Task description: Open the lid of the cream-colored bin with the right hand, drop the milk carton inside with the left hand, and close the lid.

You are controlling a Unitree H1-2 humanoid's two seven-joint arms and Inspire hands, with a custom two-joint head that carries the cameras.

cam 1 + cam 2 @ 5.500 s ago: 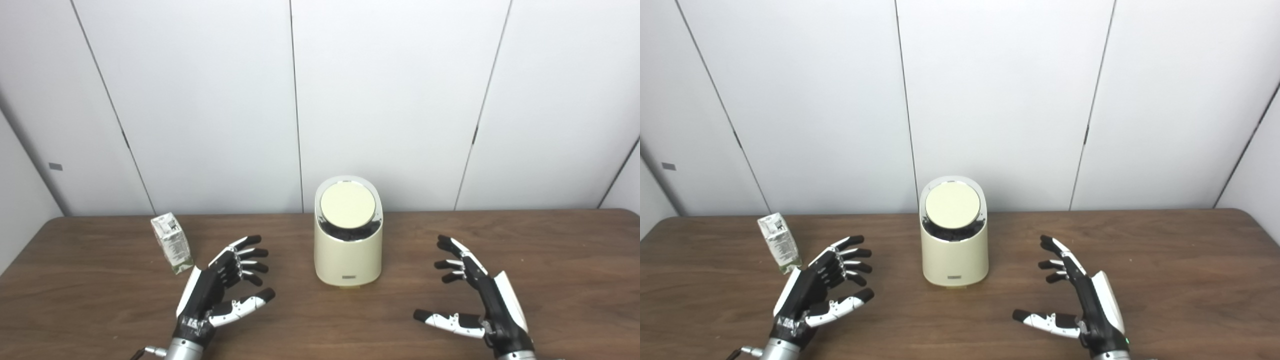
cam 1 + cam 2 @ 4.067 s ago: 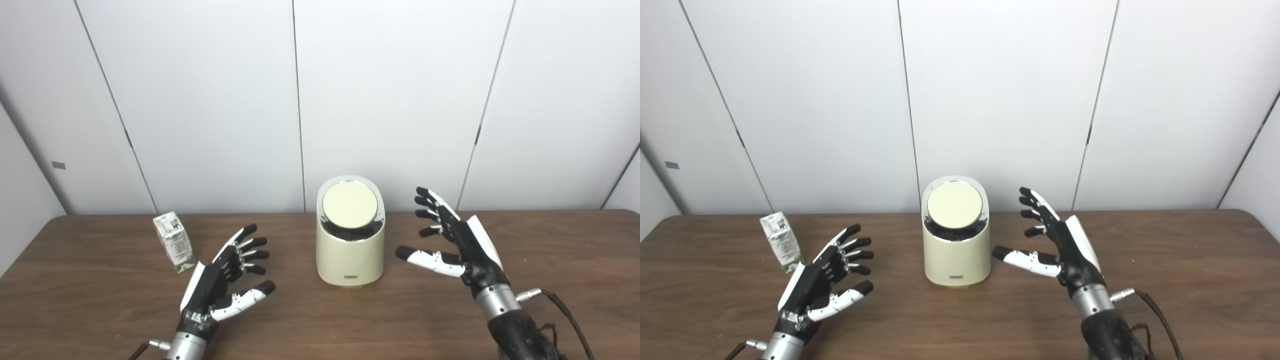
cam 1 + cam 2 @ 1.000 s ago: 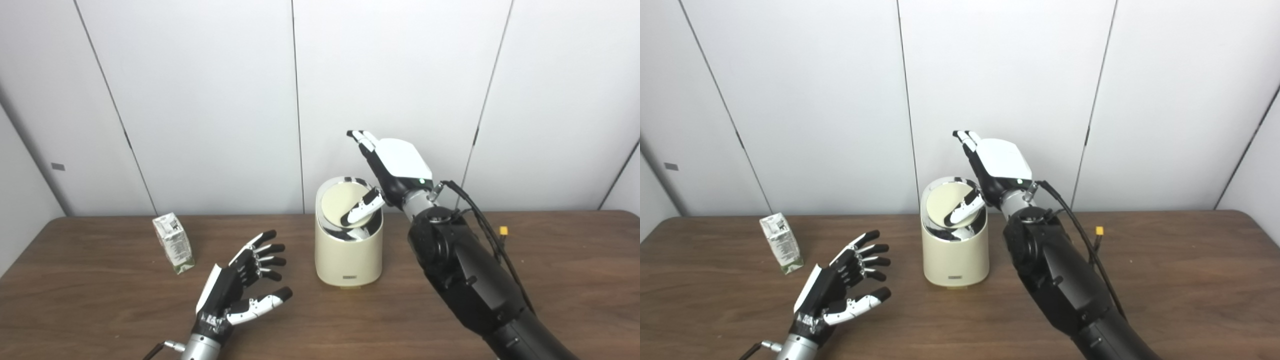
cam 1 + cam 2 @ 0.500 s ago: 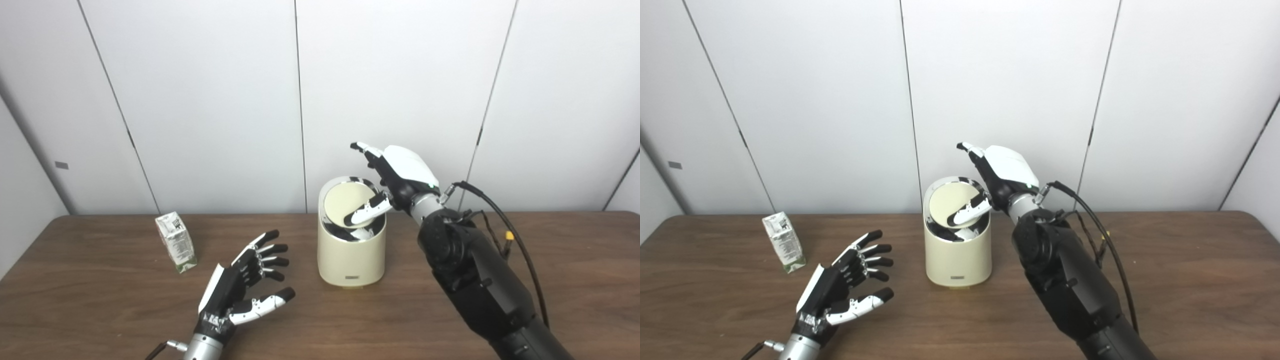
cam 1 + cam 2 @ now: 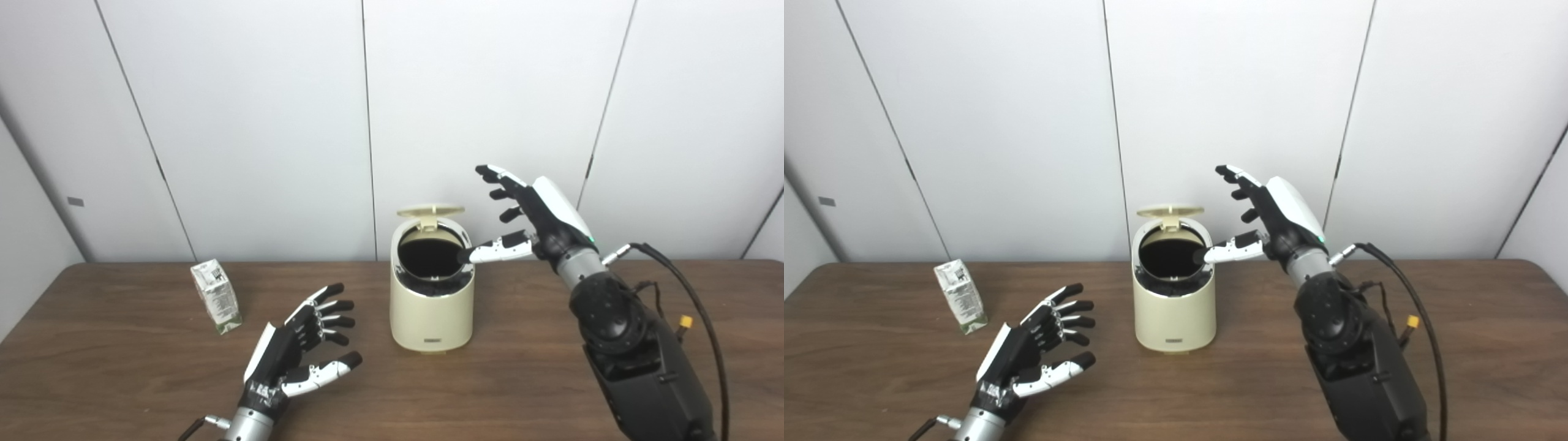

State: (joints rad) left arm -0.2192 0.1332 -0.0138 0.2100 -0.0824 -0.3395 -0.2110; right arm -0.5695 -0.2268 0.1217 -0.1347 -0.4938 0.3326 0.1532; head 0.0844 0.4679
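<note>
The cream-colored bin [image 5: 432, 306] stands mid-table with its lid [image 5: 430, 211] swung up at the back, showing a dark inside. My right hand [image 5: 531, 214] hovers open just right of the bin's rim, thumb tip over the rim's right edge. The milk carton [image 5: 215, 296] stands upright on the table at the left. Between carton and bin, my left hand [image 5: 293, 352] rests low and open, holding nothing, a short way right of the carton and nearer the table's front.
The brown wooden table [image 5: 122, 380] runs across the view, backed by a white panelled wall [image 5: 245, 122]. A black cable [image 5: 692, 300] with a yellow connector [image 5: 686, 320] trails from my right arm [image 5: 637, 355].
The bin's lid has popped up from shut to open. My right hand has pulled back to the right, off the lid. The left hand has hardly moved.
</note>
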